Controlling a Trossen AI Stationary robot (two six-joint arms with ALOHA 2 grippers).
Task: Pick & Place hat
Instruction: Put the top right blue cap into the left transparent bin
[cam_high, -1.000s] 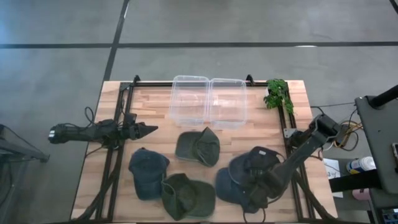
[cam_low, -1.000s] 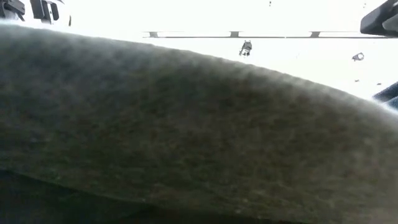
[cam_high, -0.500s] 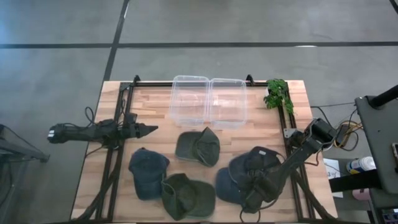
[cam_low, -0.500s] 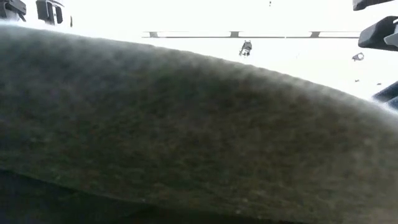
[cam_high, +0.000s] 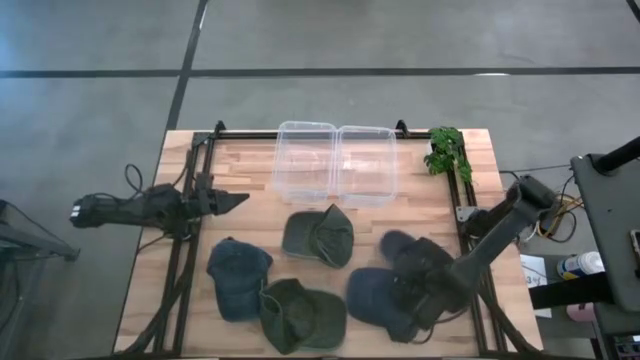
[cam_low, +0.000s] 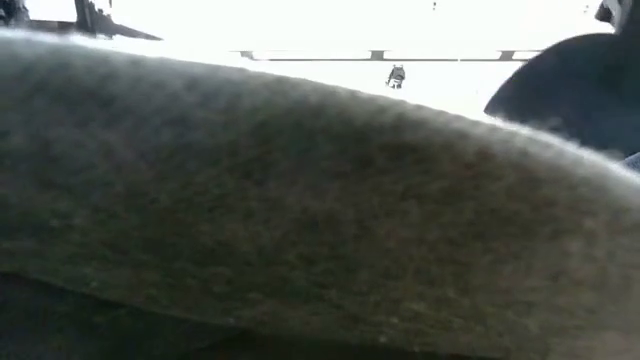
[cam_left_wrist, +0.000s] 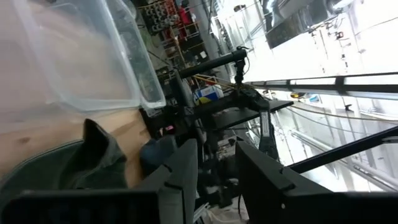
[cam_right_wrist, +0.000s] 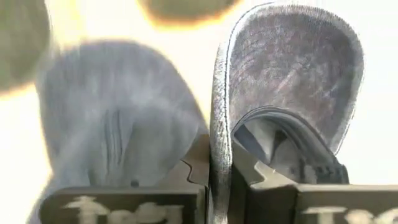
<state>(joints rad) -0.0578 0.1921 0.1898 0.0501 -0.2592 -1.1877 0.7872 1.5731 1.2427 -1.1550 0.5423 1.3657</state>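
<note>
Right wrist view: the right gripper (cam_right_wrist: 221, 186) has its fingers clamped on the edge of the dark cap (cam_right_wrist: 292, 81), so the pick appears made; a blue cap (cam_right_wrist: 118, 130) lies just beside the fingers. The clear bins (cam_high: 335, 163) hold no hat, so placing remains, while the left gripper (cam_high: 238, 201) waits with fingers slightly parted near the bench edge.

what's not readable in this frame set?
- Low view: an olive cap against the lens hides nearly the whole table.
- High view: right gripper merges with the dark cap; its fingertips are indistinct.
- Right wrist view: blue cap blurred.
</note>
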